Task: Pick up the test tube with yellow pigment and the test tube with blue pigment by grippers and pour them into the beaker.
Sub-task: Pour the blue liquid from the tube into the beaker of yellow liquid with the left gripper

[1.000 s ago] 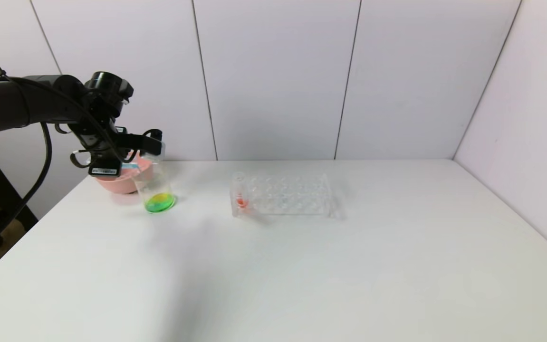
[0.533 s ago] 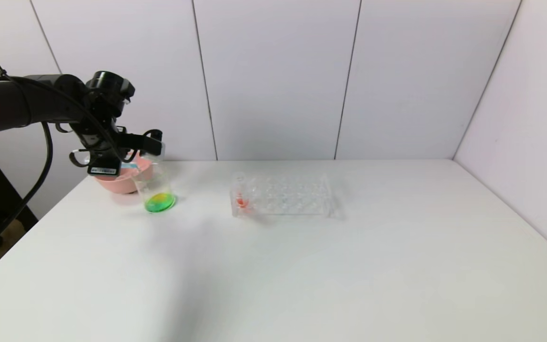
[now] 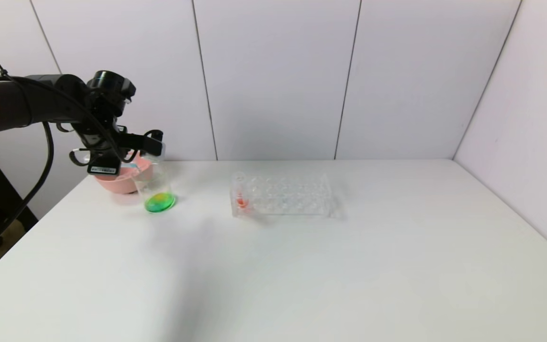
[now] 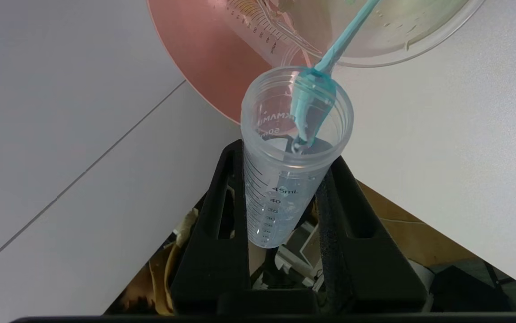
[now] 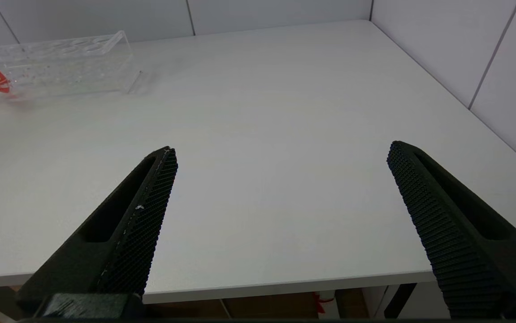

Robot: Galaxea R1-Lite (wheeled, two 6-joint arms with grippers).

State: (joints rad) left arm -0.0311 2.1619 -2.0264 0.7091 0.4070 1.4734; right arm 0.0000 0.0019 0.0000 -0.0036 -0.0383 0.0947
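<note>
A: Left gripper [image 4: 284, 188] is clamped on the test tube with blue pigment [image 4: 291, 148], tipped over the beaker [image 3: 154, 187] at the table's far left. A thin blue stream [image 4: 343, 38] runs off the tube lip into the beaker mouth.

B: Beaker contents?

A: Green-yellow pool at the bottom, so the yellow looks already in. I can't pick out the test tube with yellow pigment for sure; a clear tube [image 4: 262, 27] lies in the pink bowl [image 4: 204, 58] just behind the beaker, could be it.

B: Risks?

A: Main one: the stream is narrow and the tube lip sits near the beaker rim. Any wrist drift, or tipping back too fast, and the last drops likely run down the outside of the tube or land on the white table [image 3: 302, 266].

B: Grip?

A: Fingers pinch the smooth tube low on its body. Wet plastic could rotate or slide if the arm jerks. The beaker is light too, and a nudge from the tube lip could tip it into the bowl.

B: Right arm?

A: Right gripper [image 5: 280, 188] idle, jaws spread wide, low over the near right of the table. Rack [image 3: 280, 194] holds only the red tube [image 3: 241, 197], well apart from the pour.
</note>
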